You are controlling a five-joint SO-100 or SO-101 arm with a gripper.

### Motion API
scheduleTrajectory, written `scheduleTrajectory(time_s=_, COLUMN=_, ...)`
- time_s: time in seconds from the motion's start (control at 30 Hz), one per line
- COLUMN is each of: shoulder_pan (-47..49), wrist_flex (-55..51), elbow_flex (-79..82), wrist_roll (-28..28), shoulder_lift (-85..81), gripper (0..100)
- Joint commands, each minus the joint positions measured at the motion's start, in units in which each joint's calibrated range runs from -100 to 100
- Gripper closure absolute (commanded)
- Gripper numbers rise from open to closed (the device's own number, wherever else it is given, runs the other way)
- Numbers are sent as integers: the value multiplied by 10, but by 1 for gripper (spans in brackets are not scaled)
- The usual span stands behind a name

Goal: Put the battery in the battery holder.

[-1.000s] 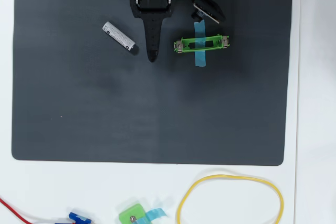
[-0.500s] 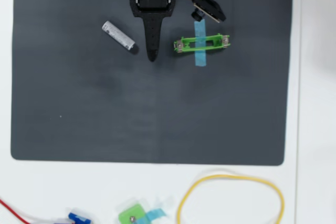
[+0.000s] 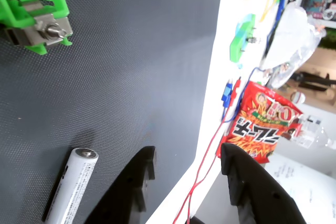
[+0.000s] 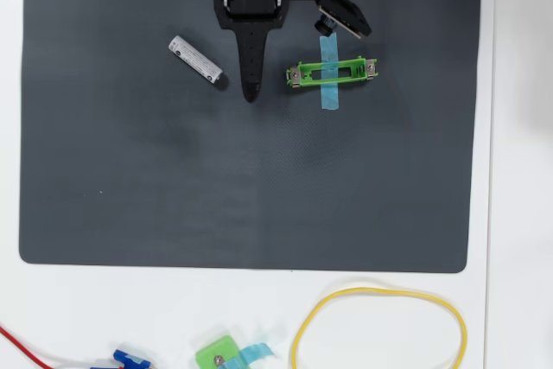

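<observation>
The battery (image 4: pixel 195 60) is a slim silver-white cylinder lying slantwise on the dark mat, just left of my gripper (image 4: pixel 251 91) in the overhead view. In the wrist view the battery (image 3: pixel 71 188) lies at the lower left, beside the left finger (image 3: pixel 137 174). My gripper (image 3: pixel 186 156) is open, with nothing between its fingers. The battery holder (image 4: pixel 332 72) is a bright green frame crossed by light blue tape, to the right of the gripper tip in the overhead view. Only one end of the battery holder (image 3: pixel 32 9), with its metal contact, shows at the wrist view's top left.
The dark mat (image 4: pixel 259 187) covers most of the white table. Along the table's near edge lie a yellow cable loop (image 4: pixel 380 326), a small squarish green piece with blue tape (image 4: pixel 220 355), a blue connector (image 4: pixel 130 359) and a red wire. A red snack bag (image 3: pixel 260 124) lies beyond the mat.
</observation>
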State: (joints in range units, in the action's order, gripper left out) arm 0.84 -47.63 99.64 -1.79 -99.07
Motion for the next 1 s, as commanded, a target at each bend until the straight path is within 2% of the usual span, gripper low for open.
scheduleTrajectory(time_s=0.0, shoulder_pan=-3, wrist_flex=6, elbow_flex=4, wrist_roll=1, shoulder_lift=-4, gripper=85)
scheduleTrajectory(time_s=0.47, shoulder_pan=2, wrist_flex=6, elbow_flex=4, wrist_roll=-2, shoulder_lift=-4, gripper=85)
scheduleTrajectory(time_s=0.7, shoulder_pan=-40, wrist_flex=6, elbow_flex=-16, wrist_roll=7, shoulder_lift=7, gripper=84)
scheduleTrajectory(time_s=0.97, shoulder_pan=-82, wrist_flex=6, elbow_flex=-164, wrist_roll=4, shoulder_lift=220, gripper=84)
